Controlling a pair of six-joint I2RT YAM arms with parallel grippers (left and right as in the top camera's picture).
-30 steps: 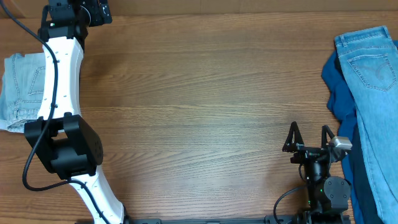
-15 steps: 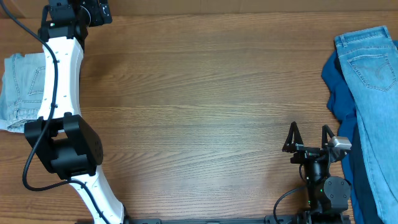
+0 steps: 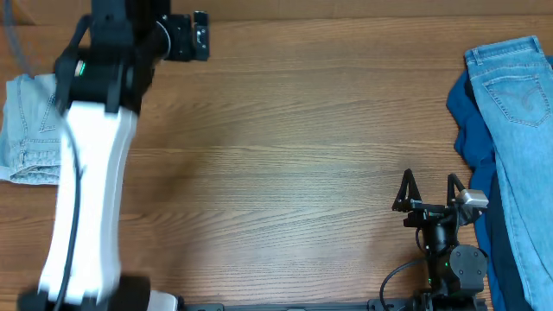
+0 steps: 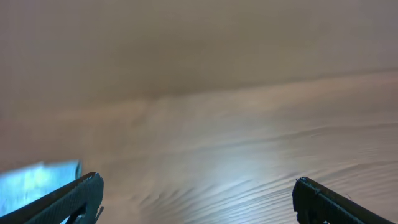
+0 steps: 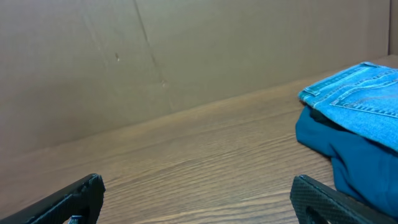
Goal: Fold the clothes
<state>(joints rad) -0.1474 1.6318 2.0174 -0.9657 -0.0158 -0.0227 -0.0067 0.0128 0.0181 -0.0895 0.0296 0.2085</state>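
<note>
Both stand open and empty: the left gripper (image 4: 196, 202) has swung off the pale shorts (image 3: 26, 130), seemingly finished, leaving the bright denim garment (image 3: 518, 95) near the right gripper (image 3: 428, 186) next.

Overhead straight down, right wrist view low across table (image 3: 285, 173), left from high up at a slant

My blurred left arm (image 3: 91, 164) hides part of the pale denim shorts (image 3: 30, 112) overhead; the right edge cuts off the brighter denim garment (image 3: 518, 86).

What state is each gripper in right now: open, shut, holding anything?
left gripper: open, holding nothing.
right gripper: open, holding nothing.
</note>
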